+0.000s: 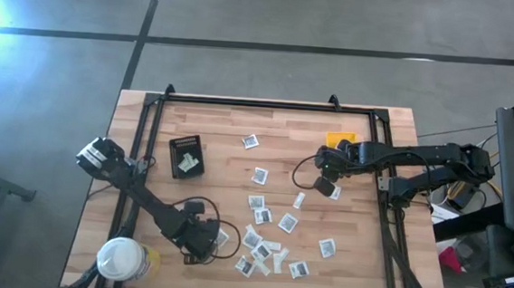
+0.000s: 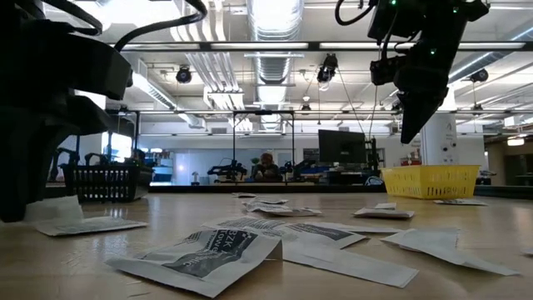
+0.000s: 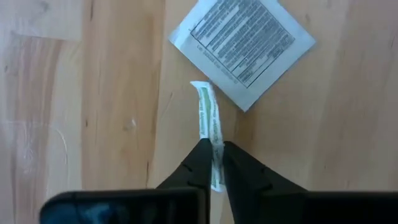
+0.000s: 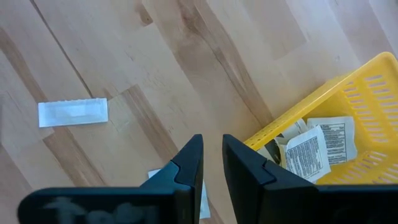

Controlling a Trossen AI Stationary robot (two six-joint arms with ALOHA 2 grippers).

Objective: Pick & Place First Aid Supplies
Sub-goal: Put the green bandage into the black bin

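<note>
Pinching a narrow white-green strip by its end, left gripper pressed on it.
Light, limp paper; my right gripper hovers slightly parted, empty.

Packets scattered mid-table, tray to their left, bin behind, tub front-left.

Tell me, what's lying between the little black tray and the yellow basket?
In the high view, two white square packets lie between the black tray and the yellow basket: one nearer the table's far edge, another closer in. Otherwise it's bare wood.
</note>
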